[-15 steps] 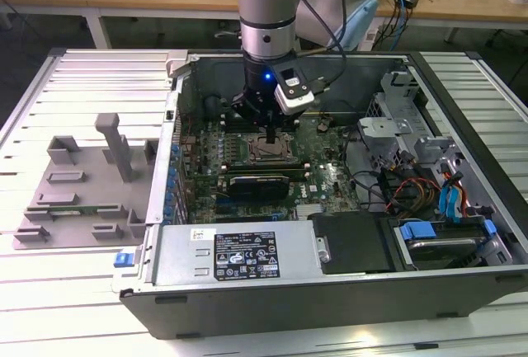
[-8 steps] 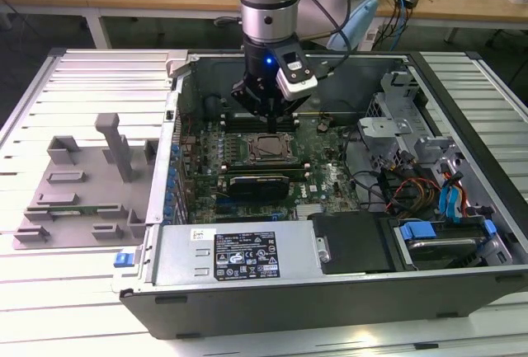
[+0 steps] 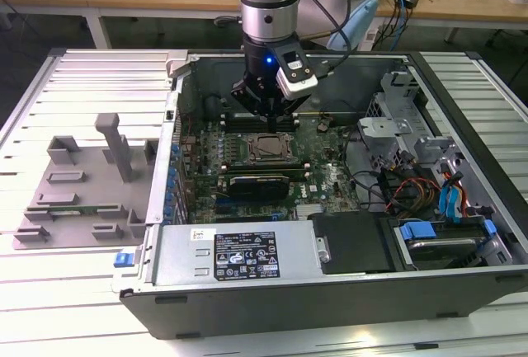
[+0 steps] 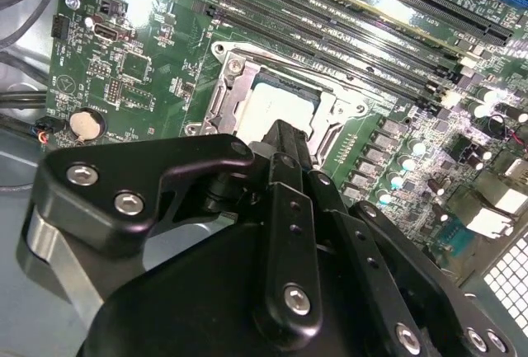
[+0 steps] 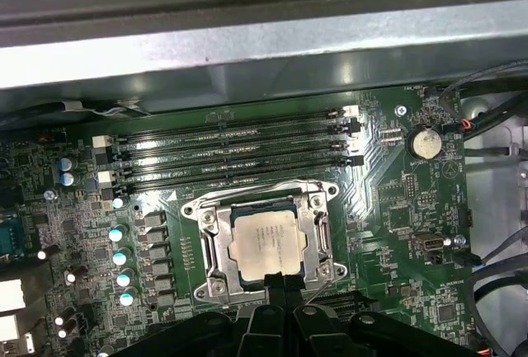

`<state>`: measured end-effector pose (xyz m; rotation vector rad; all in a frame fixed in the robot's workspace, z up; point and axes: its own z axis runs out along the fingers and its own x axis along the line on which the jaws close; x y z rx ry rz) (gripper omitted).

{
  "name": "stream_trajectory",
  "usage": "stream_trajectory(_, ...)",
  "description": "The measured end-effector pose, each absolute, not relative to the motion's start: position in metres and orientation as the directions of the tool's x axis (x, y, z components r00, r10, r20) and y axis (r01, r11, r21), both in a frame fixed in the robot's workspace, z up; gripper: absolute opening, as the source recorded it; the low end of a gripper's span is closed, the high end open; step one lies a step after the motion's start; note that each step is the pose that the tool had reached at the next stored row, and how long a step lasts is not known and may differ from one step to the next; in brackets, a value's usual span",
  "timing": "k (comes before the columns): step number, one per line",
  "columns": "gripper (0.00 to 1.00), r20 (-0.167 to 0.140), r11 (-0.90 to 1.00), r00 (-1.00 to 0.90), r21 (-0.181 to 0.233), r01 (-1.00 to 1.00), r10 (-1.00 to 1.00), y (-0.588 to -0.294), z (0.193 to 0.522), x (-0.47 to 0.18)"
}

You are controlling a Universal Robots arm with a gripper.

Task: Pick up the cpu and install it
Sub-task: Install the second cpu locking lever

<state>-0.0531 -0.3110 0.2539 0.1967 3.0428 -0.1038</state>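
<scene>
already, in the exterior view, the gripper [image 3: 268, 115] hangs inside the open computer case [image 3: 462, 93], just above the socket [image 3: 266, 150] on the motherboard [image 3: 326, 171]; the grey tray [image 3: 74, 188] sits well apart on the exterior view's left.

in the second wrist view, the fingers [image 4: 285, 147] look drawn together to a narrow tip right over the cpu [image 4: 276, 101], which lies in the metal socket frame [image 4: 227, 97].

in the first wrist view, the cpu [image 5: 262, 243] sits flat and square within the socket frame [image 5: 210, 246], beside the memory slots [image 5: 235, 147], with the fingertips at its near edge. whether they touch the chip i cannot tell.

judged from this, doing the step well means keeping the chip level, its edges parallel to the frame, and using no downward force.
</scene>
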Motion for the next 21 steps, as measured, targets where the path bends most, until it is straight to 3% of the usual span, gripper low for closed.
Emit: stream_trajectory(21,0.11,-0.095,0.989,-0.988,-0.062,0.131,0.125,-0.32,0.2612,-0.0531)
